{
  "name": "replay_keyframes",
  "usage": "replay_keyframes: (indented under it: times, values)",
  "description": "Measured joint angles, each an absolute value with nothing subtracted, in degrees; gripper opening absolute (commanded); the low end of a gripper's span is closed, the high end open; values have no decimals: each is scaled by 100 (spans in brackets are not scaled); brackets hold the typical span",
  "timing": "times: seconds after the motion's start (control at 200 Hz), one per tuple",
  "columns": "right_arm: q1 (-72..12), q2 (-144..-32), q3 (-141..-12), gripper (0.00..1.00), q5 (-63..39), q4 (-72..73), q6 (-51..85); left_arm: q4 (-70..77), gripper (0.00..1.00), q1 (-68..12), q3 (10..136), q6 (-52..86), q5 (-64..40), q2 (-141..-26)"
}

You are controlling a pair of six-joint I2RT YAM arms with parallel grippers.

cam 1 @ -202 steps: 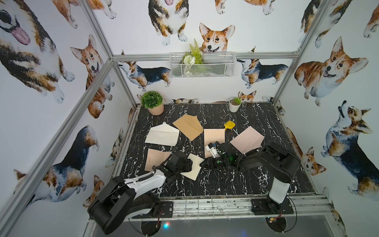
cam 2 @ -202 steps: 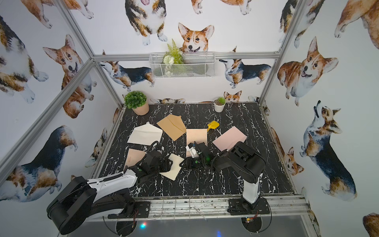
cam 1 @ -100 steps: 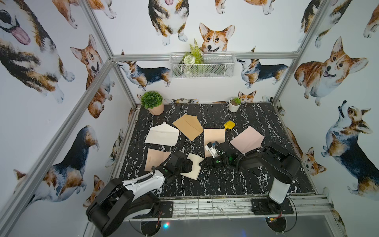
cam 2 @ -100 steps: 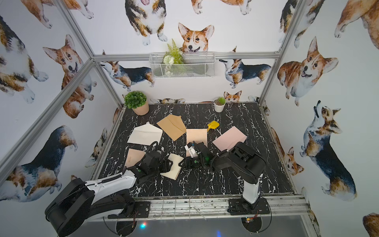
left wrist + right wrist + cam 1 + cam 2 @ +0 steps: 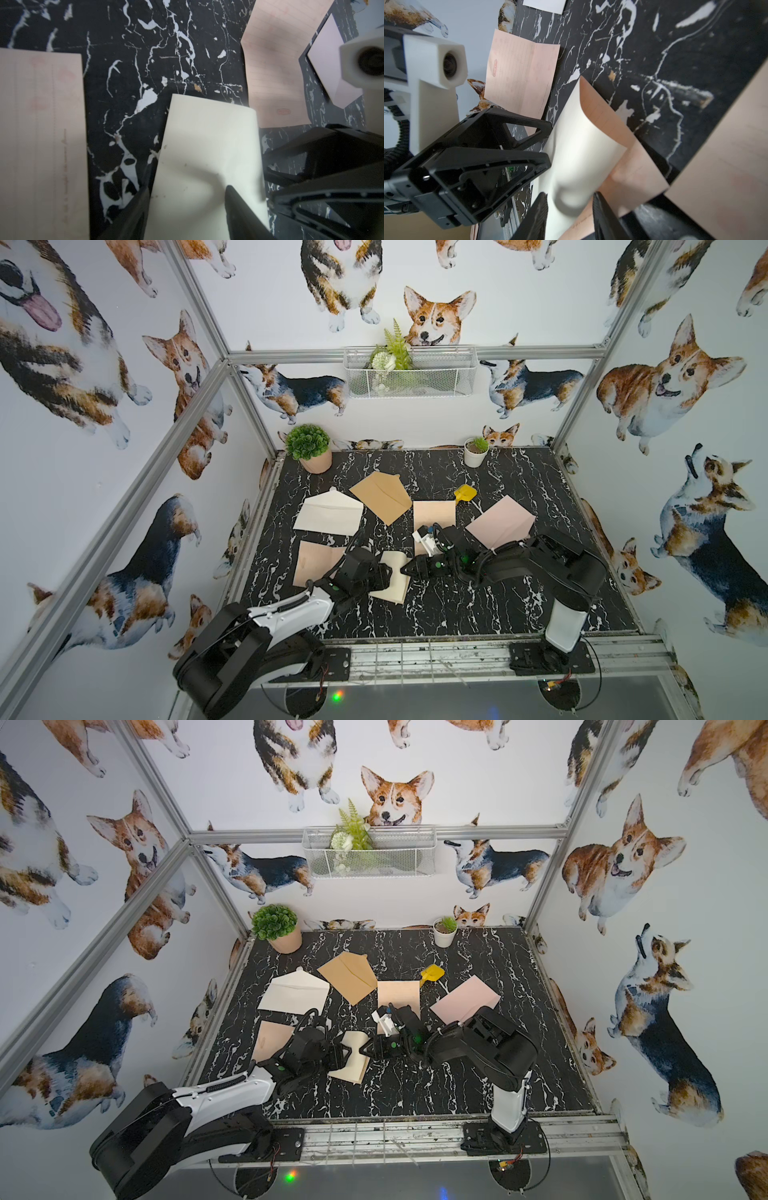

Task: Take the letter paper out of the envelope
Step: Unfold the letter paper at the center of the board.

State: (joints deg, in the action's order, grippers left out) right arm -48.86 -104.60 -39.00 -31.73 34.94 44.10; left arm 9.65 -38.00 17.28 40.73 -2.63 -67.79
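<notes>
Letter paper (image 5: 629, 166) sat folded over, in no envelope, at mid-bench (image 5: 457, 614) | left claw (image 5: 187, 189) stood part open over one end | right claw (image 5: 569, 199) stood part open around the buckled opposite end

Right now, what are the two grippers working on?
The cream letter paper at front centre, buckled between left gripper and right gripper. The white envelope, brown envelope and pink envelope lie flat farther back.
</notes>
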Motion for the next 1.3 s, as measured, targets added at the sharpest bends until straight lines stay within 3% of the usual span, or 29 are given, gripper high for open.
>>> replay_keyframes:
  times: [0.611, 1.031, 1.156, 1.296]
  values:
    - [-4950, -10471, -3907, 39, -3242, 4007, 4812, 1028, 60, -3861, 1728, 4265, -412, -6613]
    - [-4989, -10945, -3813, 36, -3446, 5201, 5465, 963, 60, -3861, 1772, 4263, -322, -6486]
    - [-5000, -11017, -3728, 30, -3454, 5417, 5572, 886, 60, -3861, 1772, 4263, -281, -6366]
    - [-5011, -10954, -3715, 13, -3450, 5321, 5524, 753, 61, -3861, 1772, 4261, -237, -6180]
